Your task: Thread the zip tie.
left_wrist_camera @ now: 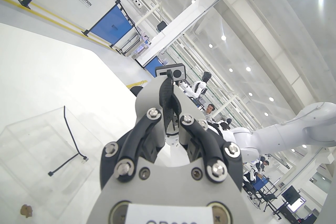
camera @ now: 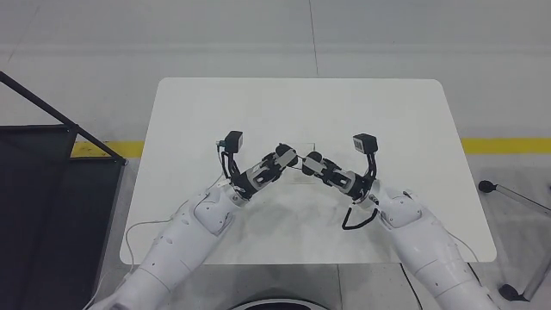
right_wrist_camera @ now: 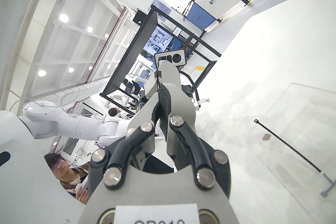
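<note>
Left wrist view: zip tie (left_wrist_camera: 69, 133) lies beside left gripper (left_wrist_camera: 170, 84), apart

The zip tie (right_wrist_camera: 288, 146) is matt black plastic, the clear box (left_wrist_camera: 26, 135) glossy (acrylic-looking), the table (camera: 387, 120) smooth.

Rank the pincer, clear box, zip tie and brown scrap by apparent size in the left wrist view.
1. left pincer, though it is nearest the camera, which inflates it
2. clear box
3. zip tie
4. brown scrap
</note>
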